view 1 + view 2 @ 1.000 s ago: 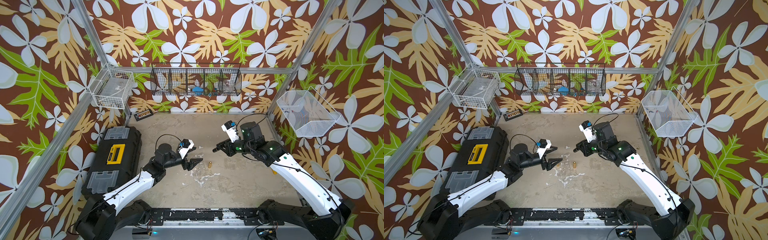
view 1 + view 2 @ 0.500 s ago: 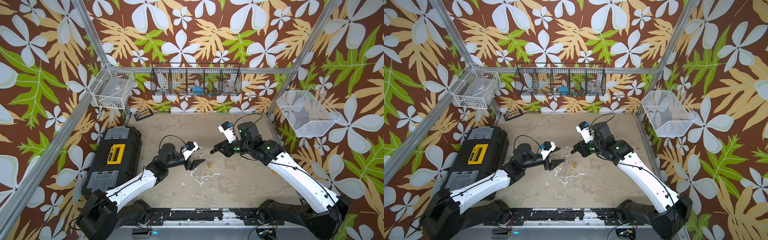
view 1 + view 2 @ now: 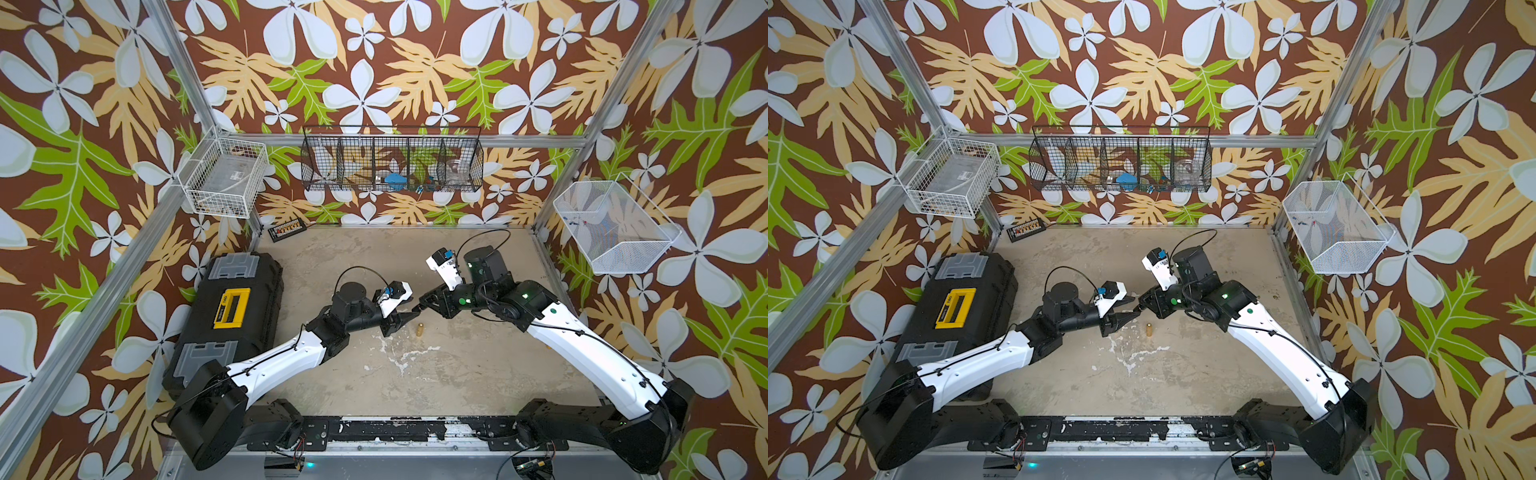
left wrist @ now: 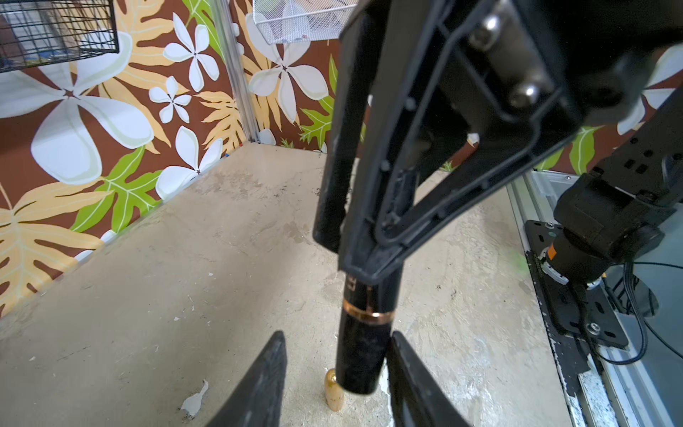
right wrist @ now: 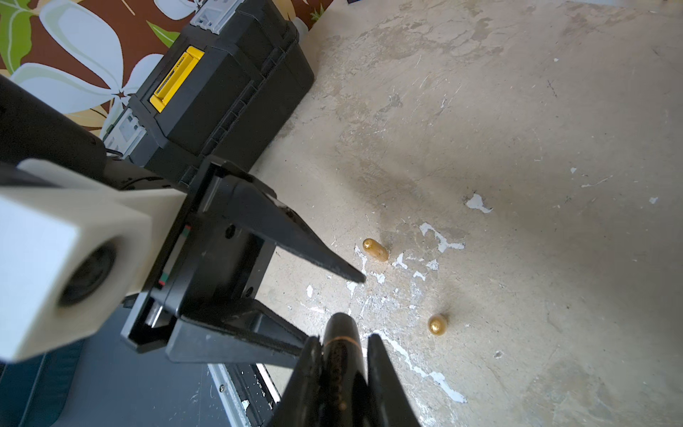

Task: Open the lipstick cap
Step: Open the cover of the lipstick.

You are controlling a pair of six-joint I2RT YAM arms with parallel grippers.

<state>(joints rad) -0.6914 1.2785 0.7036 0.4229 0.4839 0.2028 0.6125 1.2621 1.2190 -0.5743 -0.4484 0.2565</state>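
Note:
The lipstick is a black tube with a thin gold ring, held above the table. My right gripper is shut on its body, and the cap end sticks out past the fingertips. My left gripper faces it with its jaws on either side of that cap end. One finger lies against the cap; the other finger stands clear of it by a gap. In both top views the two grippers meet tip to tip, left and right, mid-table.
A small gold capsule-shaped piece stands on the table just below the grippers; the right wrist view shows a second one. A black toolbox with a yellow latch lies at the left. Wire baskets hang on the walls.
My left gripper has moved right to the lipstick's cap end and its jaws have narrowed around it. The right gripper has shifted slightly left, still holding the lipstick.

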